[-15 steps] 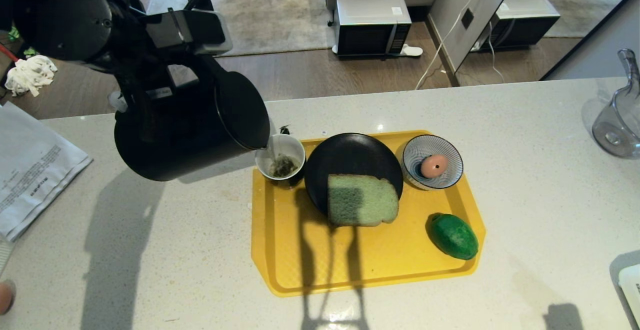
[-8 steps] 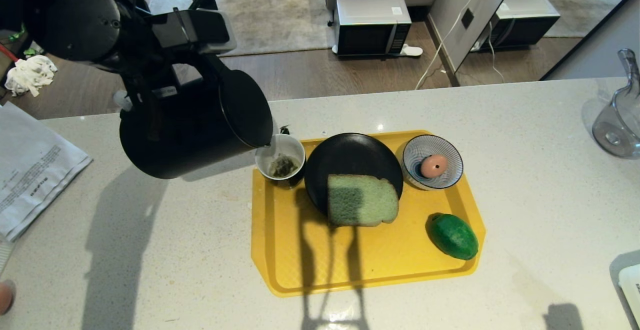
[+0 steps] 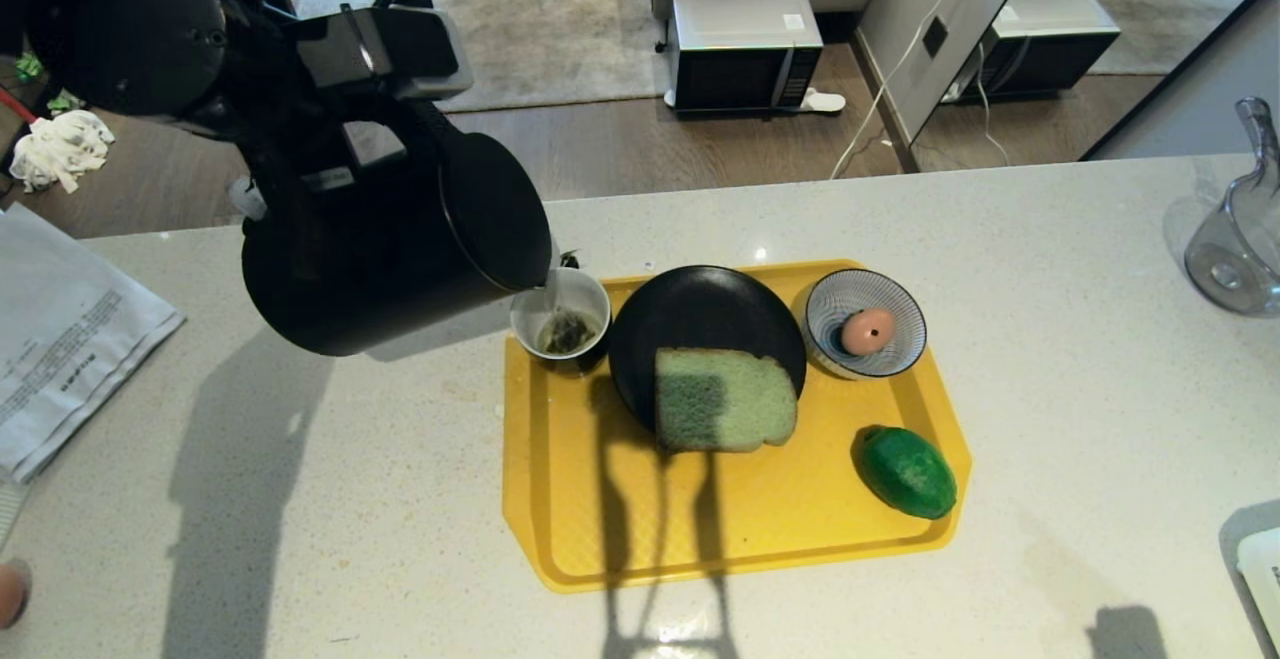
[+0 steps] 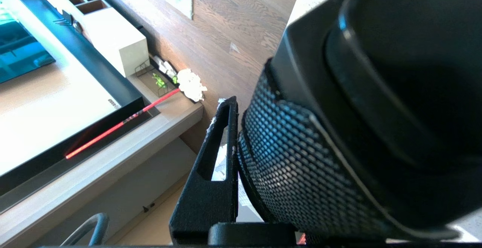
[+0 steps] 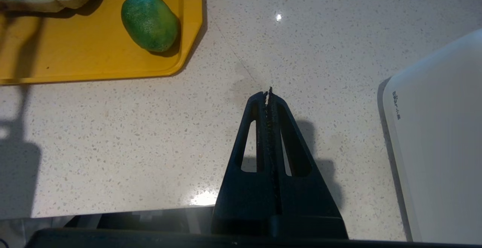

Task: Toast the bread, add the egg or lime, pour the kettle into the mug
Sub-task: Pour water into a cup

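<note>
Left gripper (image 4: 241, 157) is clamped on the handle of the kettle (image 3: 385, 249), and only the left wrist view shows this grip closely: one black finger (image 4: 212, 165) presses against the textured handle, while the other finger is hidden behind it. From the head view the kettle hangs in the air at the left, tilted with its spout down over the mug (image 3: 560, 317), and a thin stream falls from the spout into the mug, where a tea bag lies in the liquid. The mug stands at the far left corner of the yellow tray (image 3: 620, 529). Next to it on the tray is a black plate (image 3: 700, 309), and the bread (image 3: 722, 399) lies on the near part of this plate, reaching over its rim. Further right is a striped bowl (image 3: 865, 324) with an egg (image 3: 867, 330) inside, and the lime (image 3: 906, 471) lies near the right near corner of the tray. Right gripper (image 5: 268, 92) does not appear in the head view; only its own wrist view shows it, fingers pressed together and holding nothing, above the white counter (image 5: 150, 135) to the right of the tray. This view also shows a white appliance (image 5: 437, 142) which the head view catches only at its edge.
</note>
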